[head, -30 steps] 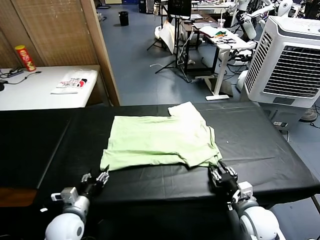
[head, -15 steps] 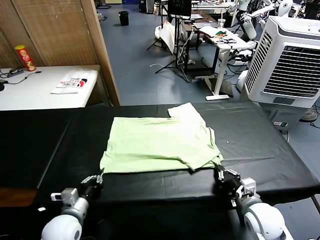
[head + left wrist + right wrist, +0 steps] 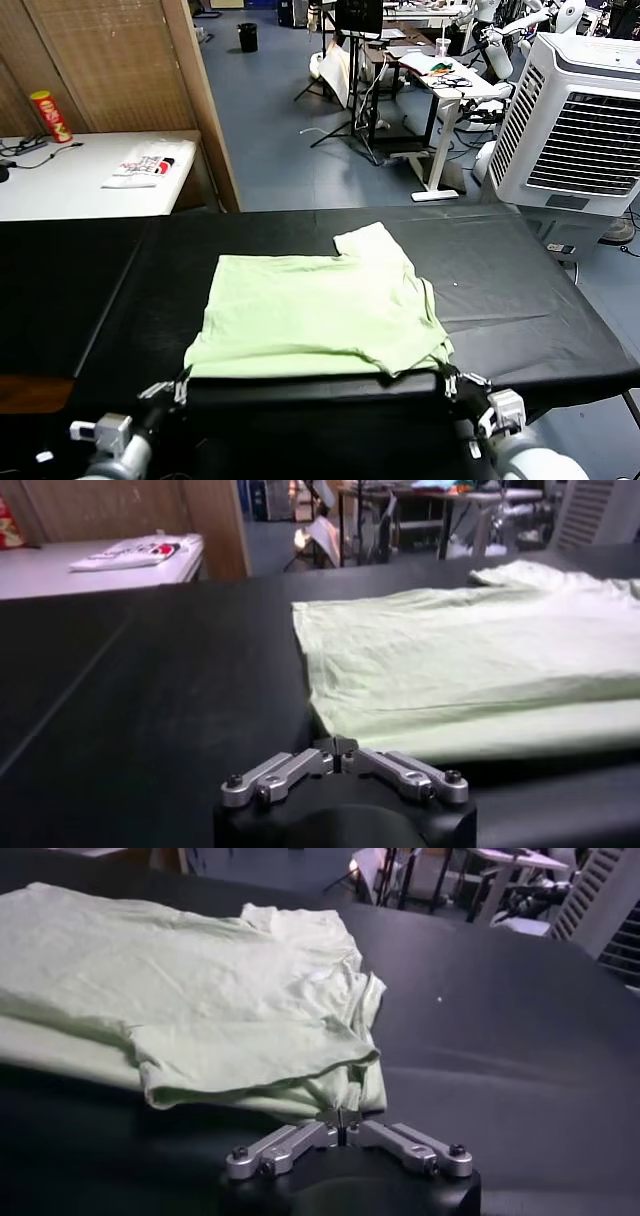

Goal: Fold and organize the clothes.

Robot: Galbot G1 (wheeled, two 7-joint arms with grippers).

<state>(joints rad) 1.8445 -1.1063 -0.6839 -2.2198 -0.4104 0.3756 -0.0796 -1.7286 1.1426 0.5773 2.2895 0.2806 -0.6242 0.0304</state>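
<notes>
So on the far left a red cylindrical snack can is stood upright on a white side table, and a folded white item with red and black print is laid flat near that table's right end. Down at the near edge of the long black cloth-covered table, the left gripper is seen low by the shirt's near-left corner; in the left wrist view its metal fingers are brought together tip to tip, and the fabric's edge is met right at those tips, so the corner looks pinched, though the contact itself is tiny. The pale light-green short-sleeved polo shirt is spread flat across the middle of the black table, folded over on itself, with a sleeve stuck out at the far right and the near hem still just short of the table edge. On the right, the right gripper is dragging the shirt's near-right corner toward the near edge; from the right wrist view its fingers are nearly closed, with a bunched fold of green cloth caught at the tips. Further right, behind the table, a big white air cooler with a louvred front is stood on the blue floor.
</notes>
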